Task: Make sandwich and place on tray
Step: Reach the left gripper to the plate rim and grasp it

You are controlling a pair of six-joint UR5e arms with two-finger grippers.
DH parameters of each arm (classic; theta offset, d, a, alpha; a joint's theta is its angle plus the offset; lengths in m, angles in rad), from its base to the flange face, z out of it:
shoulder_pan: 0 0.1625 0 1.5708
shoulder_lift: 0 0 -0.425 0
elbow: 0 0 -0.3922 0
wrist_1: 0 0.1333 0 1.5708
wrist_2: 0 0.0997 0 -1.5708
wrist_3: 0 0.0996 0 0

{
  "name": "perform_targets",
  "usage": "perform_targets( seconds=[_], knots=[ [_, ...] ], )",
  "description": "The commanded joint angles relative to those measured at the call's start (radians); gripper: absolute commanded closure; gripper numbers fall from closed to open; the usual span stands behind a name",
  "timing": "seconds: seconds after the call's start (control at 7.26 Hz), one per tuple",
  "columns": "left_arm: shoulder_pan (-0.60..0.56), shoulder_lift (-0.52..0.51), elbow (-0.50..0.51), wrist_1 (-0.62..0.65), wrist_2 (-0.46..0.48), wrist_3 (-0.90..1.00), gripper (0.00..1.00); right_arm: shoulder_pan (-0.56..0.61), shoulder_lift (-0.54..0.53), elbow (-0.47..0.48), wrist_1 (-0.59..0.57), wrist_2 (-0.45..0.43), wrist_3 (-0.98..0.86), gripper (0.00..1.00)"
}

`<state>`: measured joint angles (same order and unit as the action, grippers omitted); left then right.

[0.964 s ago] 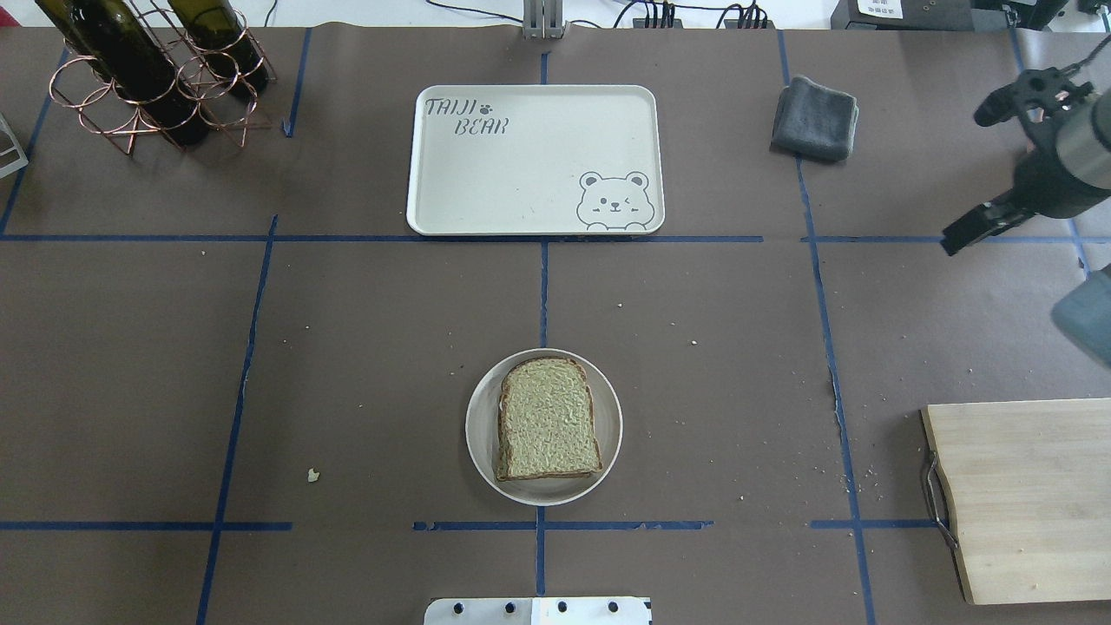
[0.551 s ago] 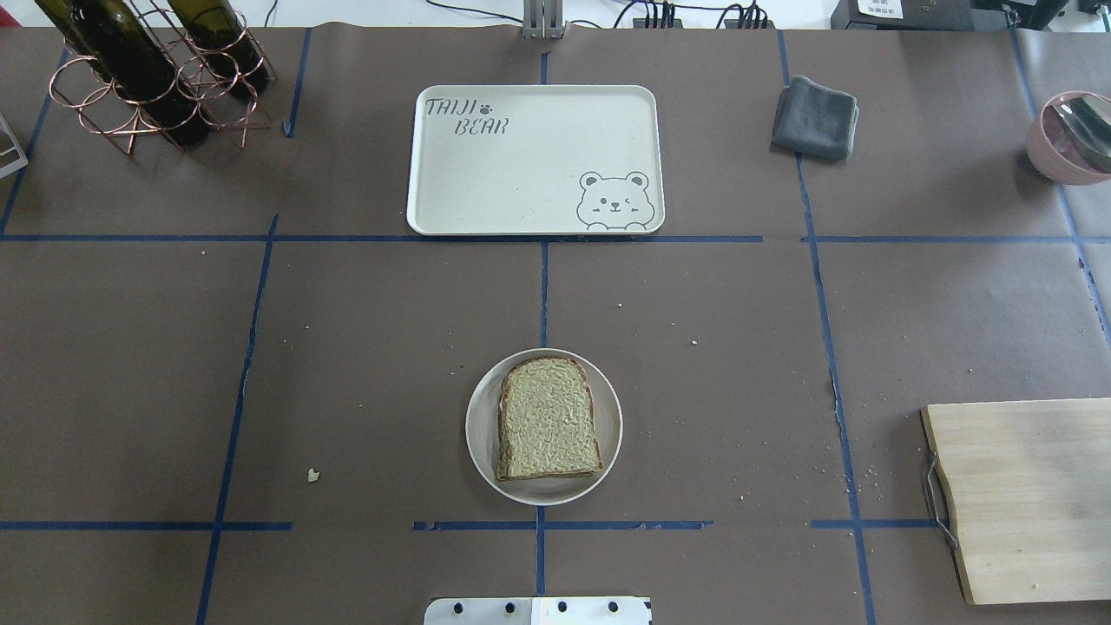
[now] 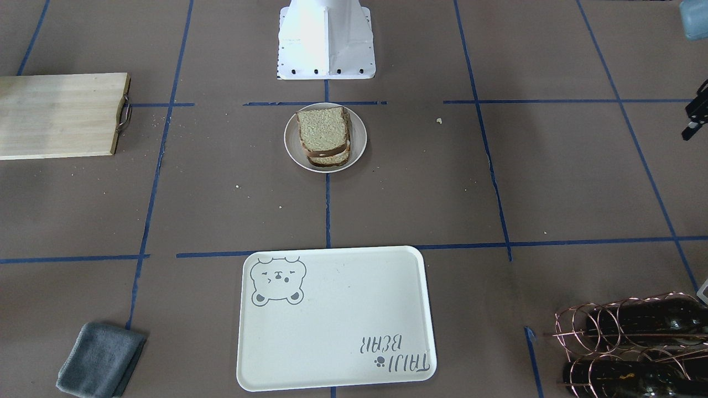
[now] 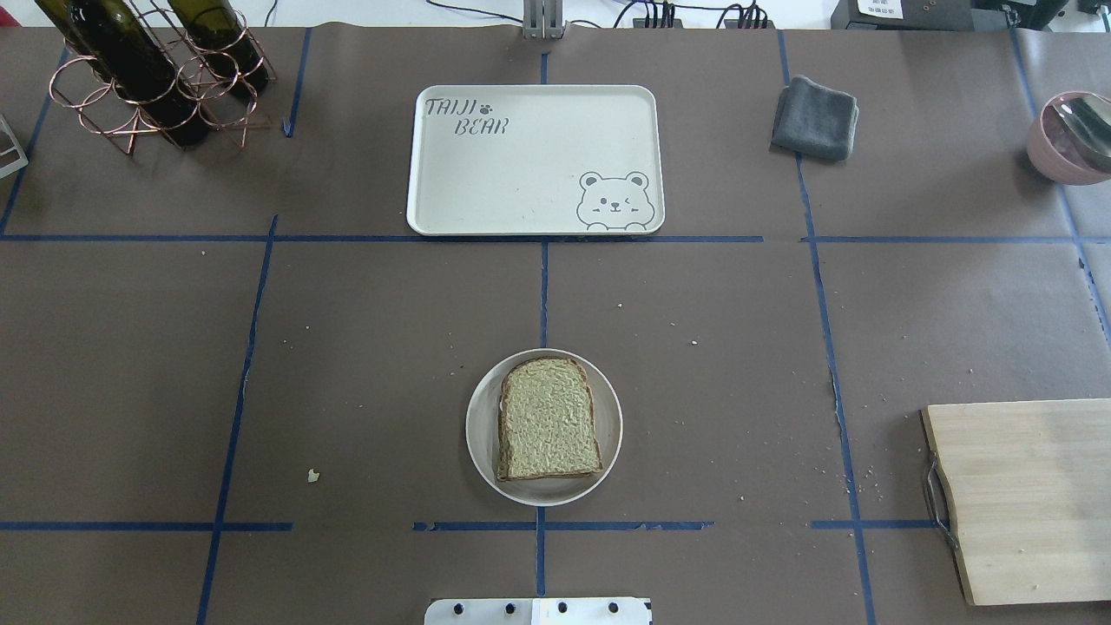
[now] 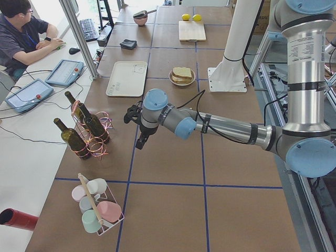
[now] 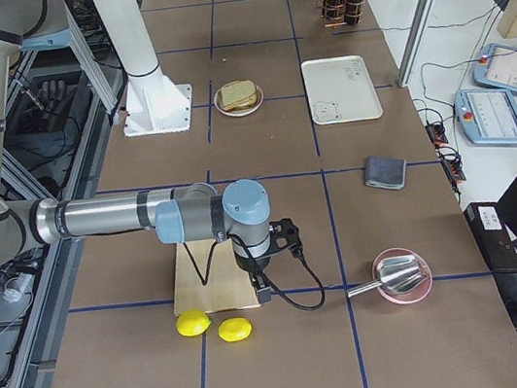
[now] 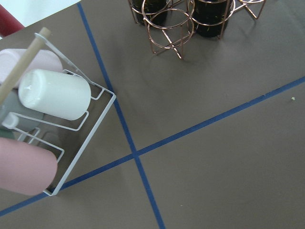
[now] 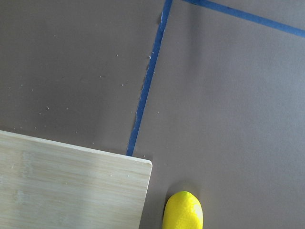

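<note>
The sandwich [image 4: 548, 421], two tan bread slices with dark crusts stacked one on the other, lies on a small round white plate [image 4: 479, 434] near the robot's base; it also shows in the front-facing view [image 3: 323, 132]. The egg is hidden. The cream bear tray [image 4: 529, 161] lies bare at the far middle of the table. My left gripper [image 5: 140, 145] hangs over the table beside the wine rack, far left of the sandwich. My right gripper [image 6: 262, 290] hangs by the cutting board's outer end, far right. I cannot tell whether either is open or shut.
A wooden cutting board [image 4: 1024, 499] lies at the right, with two lemons [image 6: 193, 322] beyond it. A grey cloth [image 4: 816, 117] and a pink bowl [image 4: 1063, 143] holding a metal scoop are at the far right. A wine rack [image 4: 147, 74] and a cup rack [image 7: 47, 109] stand at the left.
The right arm has left the overhead view at the right edge, uncovering the pink bowl. The sandwich, plate and tray have not moved.
</note>
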<state>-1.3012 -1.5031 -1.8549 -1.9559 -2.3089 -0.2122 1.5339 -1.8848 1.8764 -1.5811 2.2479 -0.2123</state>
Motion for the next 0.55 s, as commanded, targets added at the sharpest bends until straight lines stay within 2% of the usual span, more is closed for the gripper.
perform_targets(
  seconds=[0.0, 0.14, 0.28, 0.41],
  knots=[
    [0.153, -0.128, 0.002, -0.009, -0.004, -0.146, 0.00, 0.003, -0.004, -0.016, 0.001, -0.004, 0.002, 0.00],
    [0.169, -0.232, 0.043, -0.058, -0.003, -0.156, 0.00, 0.005, -0.002, -0.016, 0.003, -0.004, 0.002, 0.00],
    [0.183, -0.265, 0.048, -0.087, -0.004, -0.247, 0.00, 0.011, 0.000, -0.016, 0.004, -0.002, 0.002, 0.00],
    [0.212, -0.269, 0.057, -0.180, -0.003, -0.277, 0.00, 0.012, 0.000, -0.016, 0.006, -0.002, 0.004, 0.00]
  ],
)
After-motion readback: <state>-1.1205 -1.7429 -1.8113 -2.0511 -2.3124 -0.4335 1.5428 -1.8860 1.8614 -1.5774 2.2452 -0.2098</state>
